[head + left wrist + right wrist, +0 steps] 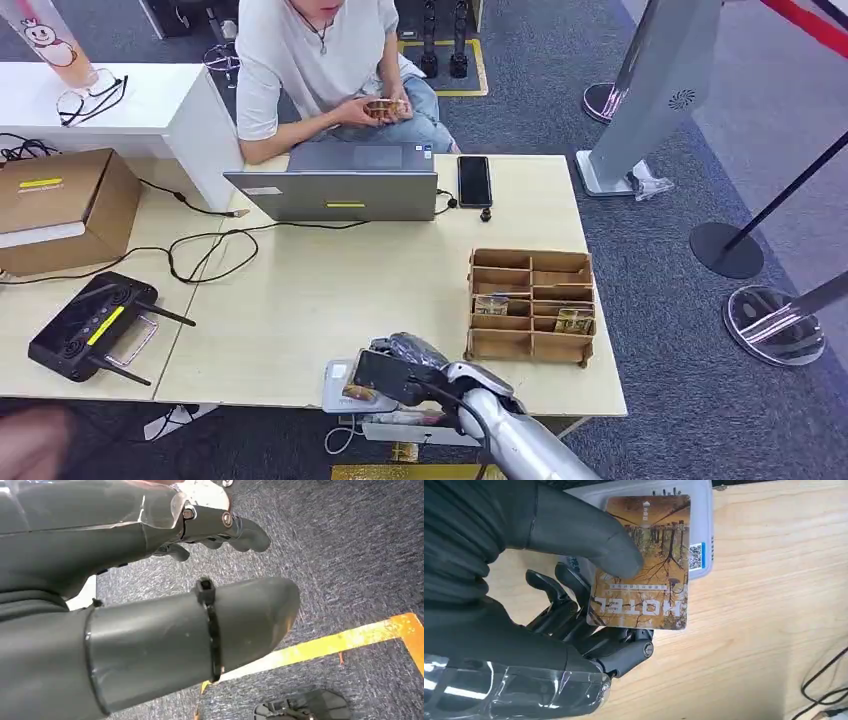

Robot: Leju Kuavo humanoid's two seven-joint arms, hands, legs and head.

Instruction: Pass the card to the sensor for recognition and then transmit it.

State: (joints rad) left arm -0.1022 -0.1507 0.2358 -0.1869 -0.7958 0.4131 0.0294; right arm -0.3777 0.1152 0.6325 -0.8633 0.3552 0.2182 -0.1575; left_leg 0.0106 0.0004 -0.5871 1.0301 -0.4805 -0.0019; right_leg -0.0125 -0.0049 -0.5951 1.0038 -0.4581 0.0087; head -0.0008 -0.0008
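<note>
My right hand (405, 365) is at the table's near edge and pinches a brown hotel card (641, 562) between thumb (589, 535) and fingers. The card hovers flat over a light grey card reader (701, 540), which sits on the wooden table (330, 290) at the near edge; in the head view the reader (335, 390) is partly hidden by my hand. My left hand (150, 595) hangs over the carpet, fingers apart, holding nothing.
A wooden compartment box (532, 305) with several cards stands just right of my hand. A laptop (340, 185), a phone (474, 181) and cables lie farther back. A seated person (330, 60) behind the table holds cards. A black controller (95, 325) lies at the left.
</note>
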